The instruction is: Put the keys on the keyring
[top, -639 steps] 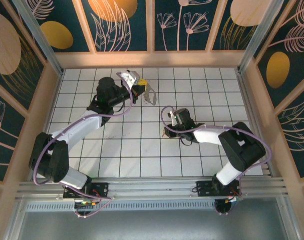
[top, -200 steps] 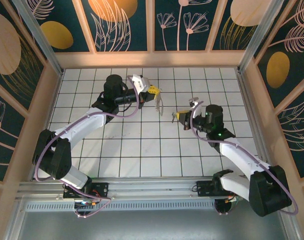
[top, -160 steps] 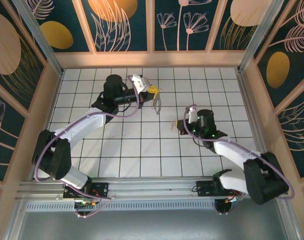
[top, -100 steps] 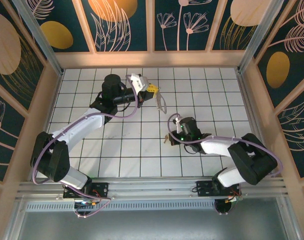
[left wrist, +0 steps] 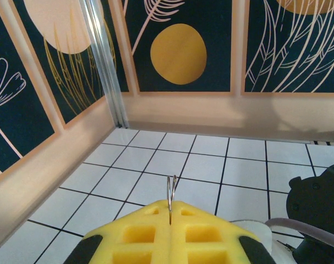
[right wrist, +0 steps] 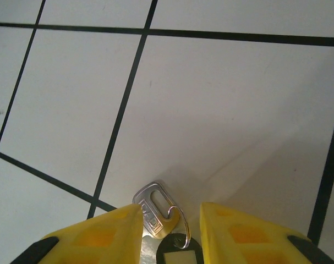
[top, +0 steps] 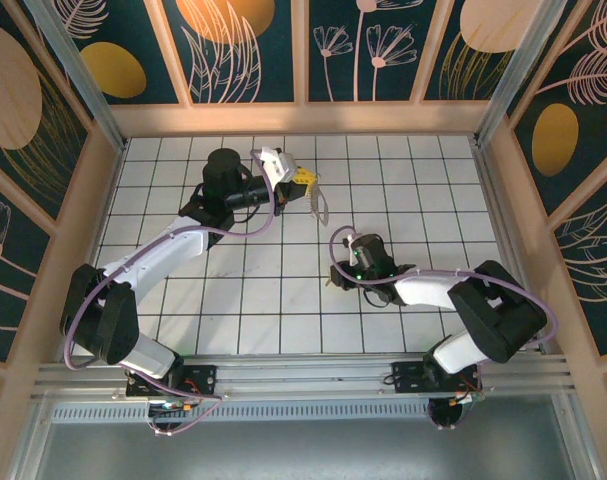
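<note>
My left gripper [top: 301, 180] hovers over the back middle of the tiled floor. Its yellow pads are shut on the thin metal ring [left wrist: 171, 190] of the keyring [top: 319, 206]. The tan strap hangs down toward the right. My right gripper [top: 339, 270] is low over the floor, near the middle. In the right wrist view this gripper [right wrist: 171, 212] is open, its yellow fingers [right wrist: 100, 236] on either side of the keys [right wrist: 153, 206]. They are a silvery slotted key head with a small wire loop and a dark tag [right wrist: 178, 254], lying flat on a white tile.
White tiles with black grout run out to a low wooden wall [left wrist: 211, 115] and an aluminium corner post [left wrist: 103, 60]. The right arm's dark wrist housing [left wrist: 315, 198] sits close to the right of the left gripper. Both arm bases [top: 163, 375] stand at the near edge.
The right arm has swung left and down from its raised position to the floor. Its gripper has opened, with the keys lying between its fingers. The left gripper has kept its hold and barely moved.
</note>
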You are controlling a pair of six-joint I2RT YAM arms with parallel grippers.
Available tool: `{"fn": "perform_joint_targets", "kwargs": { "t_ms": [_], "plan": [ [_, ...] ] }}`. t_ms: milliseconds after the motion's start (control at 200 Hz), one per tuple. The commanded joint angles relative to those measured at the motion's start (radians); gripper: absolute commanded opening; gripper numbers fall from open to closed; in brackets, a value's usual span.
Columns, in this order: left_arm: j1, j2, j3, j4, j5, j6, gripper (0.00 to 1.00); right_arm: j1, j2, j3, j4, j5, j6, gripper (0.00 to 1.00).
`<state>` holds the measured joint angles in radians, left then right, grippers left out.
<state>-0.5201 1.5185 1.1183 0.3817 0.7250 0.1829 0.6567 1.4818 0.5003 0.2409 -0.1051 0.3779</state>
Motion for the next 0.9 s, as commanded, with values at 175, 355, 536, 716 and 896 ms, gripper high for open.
{"fn": "perform_joint_targets", "kwargs": {
  "t_ms": [175,355,536,716,896],
  "plan": [
    [0.0,-0.03,-0.009,0.045,0.011,0.007,0.0,0.013,-0.02,0.042,-0.058,0.035,0.053,0.32],
    [0.0,-0.03,-0.01,0.046,0.012,0.01,0.0,0.022,0.008,0.046,-0.064,0.044,0.056,0.3],
    [0.0,-0.029,-0.011,0.048,0.011,0.013,0.0,0.026,0.019,0.048,-0.063,0.042,0.056,0.26],
    [0.0,-0.029,-0.011,0.05,0.012,0.01,0.0,0.026,0.024,0.045,-0.061,0.042,0.055,0.2],
    [0.001,-0.029,-0.014,0.057,0.012,0.006,0.0,0.026,0.02,0.04,-0.065,0.047,0.053,0.13]
  ]
}}
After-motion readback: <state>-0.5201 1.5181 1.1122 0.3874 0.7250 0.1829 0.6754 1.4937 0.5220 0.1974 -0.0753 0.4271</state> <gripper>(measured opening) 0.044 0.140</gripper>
